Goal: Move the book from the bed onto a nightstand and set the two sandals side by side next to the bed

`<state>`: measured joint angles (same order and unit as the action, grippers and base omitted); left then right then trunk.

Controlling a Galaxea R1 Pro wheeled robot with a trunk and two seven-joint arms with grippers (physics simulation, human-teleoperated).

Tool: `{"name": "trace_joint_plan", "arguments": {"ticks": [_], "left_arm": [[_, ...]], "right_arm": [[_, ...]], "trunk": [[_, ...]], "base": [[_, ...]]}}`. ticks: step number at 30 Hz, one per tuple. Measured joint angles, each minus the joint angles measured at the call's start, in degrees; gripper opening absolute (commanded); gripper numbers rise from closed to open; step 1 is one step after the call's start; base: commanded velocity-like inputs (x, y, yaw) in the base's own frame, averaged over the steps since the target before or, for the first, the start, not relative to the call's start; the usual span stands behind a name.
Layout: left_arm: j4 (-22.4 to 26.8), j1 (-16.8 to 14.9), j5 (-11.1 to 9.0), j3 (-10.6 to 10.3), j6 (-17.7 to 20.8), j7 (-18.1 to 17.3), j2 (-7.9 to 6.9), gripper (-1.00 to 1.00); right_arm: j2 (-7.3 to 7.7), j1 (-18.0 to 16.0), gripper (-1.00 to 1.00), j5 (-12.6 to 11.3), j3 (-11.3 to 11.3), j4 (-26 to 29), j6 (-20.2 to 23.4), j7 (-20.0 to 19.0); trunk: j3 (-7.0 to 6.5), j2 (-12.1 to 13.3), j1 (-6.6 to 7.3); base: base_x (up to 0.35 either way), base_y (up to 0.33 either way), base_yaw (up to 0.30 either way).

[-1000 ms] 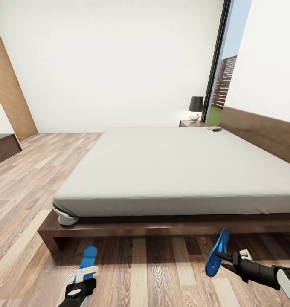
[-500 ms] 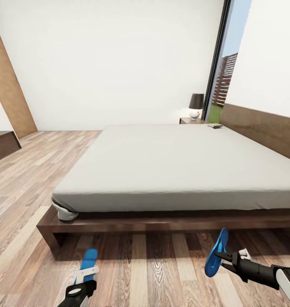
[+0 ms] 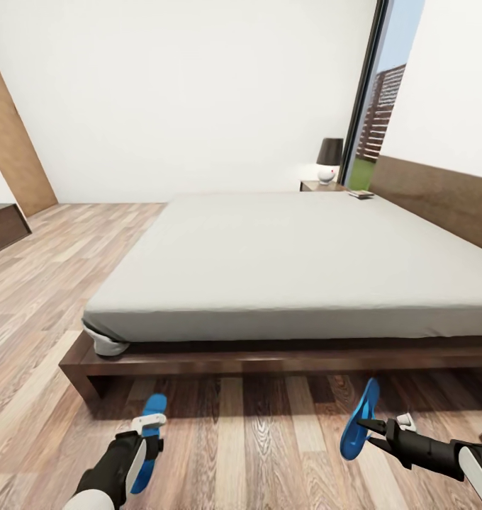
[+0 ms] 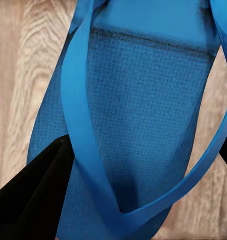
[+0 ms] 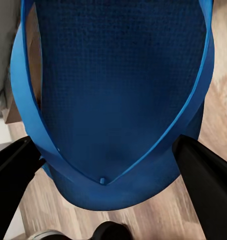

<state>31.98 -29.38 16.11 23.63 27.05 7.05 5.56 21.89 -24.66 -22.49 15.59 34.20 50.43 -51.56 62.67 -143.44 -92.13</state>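
Bedroom, facing the bed from its long side; the white mattress fills mid-frame, and the dark frame's right end is cut off by the picture edge.

Left gripper: low over the plank floor, in front of the bed's near corner. One blue sandal sits in it, lengthwise, partly covered by the arm. Wrist view shows the sole and straps up close, with one dark finger against the sole edge; the other finger is barely in frame. The jaws look closed on the sandal, but the contact itself is hard to make out.

Right gripper: holds the second sandal on edge, sole nearly upright, clear of the floor. In the wrist view both dark fingers flank the sole, pressed to its sides.

Book: small and dark, lying at the far corner of the mattress near the headboard; the cover is too small to read. Just beyond it, a nightstand with a dark-shaded lamp, mostly hidden behind the mattress.
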Motion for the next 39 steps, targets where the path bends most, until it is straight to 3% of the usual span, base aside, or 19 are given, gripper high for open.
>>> {"name": "trace_joint_plan", "arguments": {"ticks": [39], "left_arm": [[0.63, -0.03, 0.11, 0.0, 0.57, -0.23, -0.1, -1.0]], "right_arm": [[0.0, 0.0, -1.0, -0.08, -0.08, -0.09, 0.1, -0.01]], "trunk": [[8.65, -0.53, -1.01]], "base": [[0.0, 0.0, 0.0]]}}
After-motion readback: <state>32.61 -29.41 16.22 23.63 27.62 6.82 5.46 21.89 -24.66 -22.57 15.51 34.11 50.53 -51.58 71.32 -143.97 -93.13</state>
